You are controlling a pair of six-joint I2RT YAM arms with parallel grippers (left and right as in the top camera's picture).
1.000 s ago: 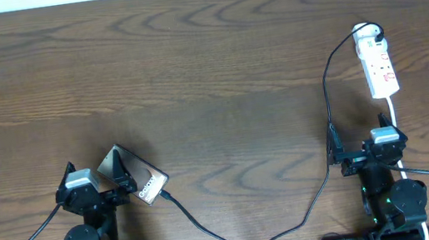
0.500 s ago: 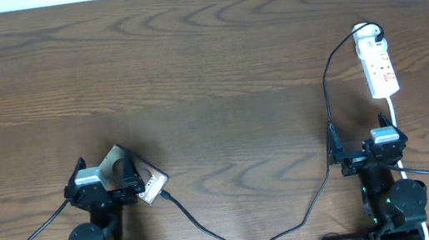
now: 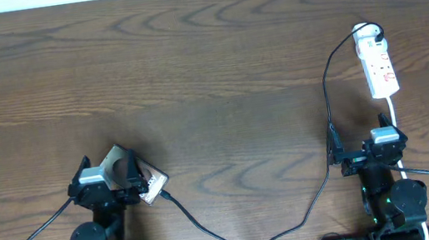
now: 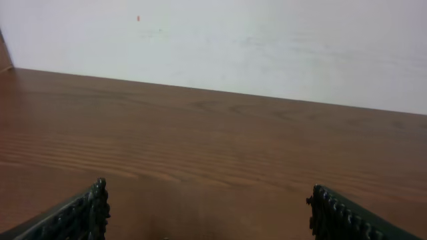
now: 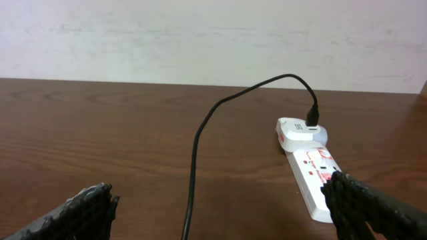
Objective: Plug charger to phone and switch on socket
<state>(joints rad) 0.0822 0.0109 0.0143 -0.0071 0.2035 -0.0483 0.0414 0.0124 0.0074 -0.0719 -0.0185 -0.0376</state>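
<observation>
The phone (image 3: 150,185) lies slanted at the near left of the table, its far end under my left gripper (image 3: 108,169). That gripper is open and holds nothing; its wrist view shows only bare wood between its fingers (image 4: 83,213). The black charger cable (image 3: 214,236) meets the phone's near-right end; I cannot tell if the tip is seated. It loops right and runs up to the white plug on the socket (image 3: 379,67). My right gripper (image 3: 367,149) stands open and empty near the socket (image 5: 310,170), the cable (image 5: 195,153) passing under its left finger.
A white cord (image 3: 395,116) runs from the socket's near end down past the right arm. The table's far edge meets a pale wall (image 4: 267,47). Both arm bases stand at the near edge.
My left arm has shifted right, so it now covers more of the phone. The phone, cable, socket and right arm have not moved.
</observation>
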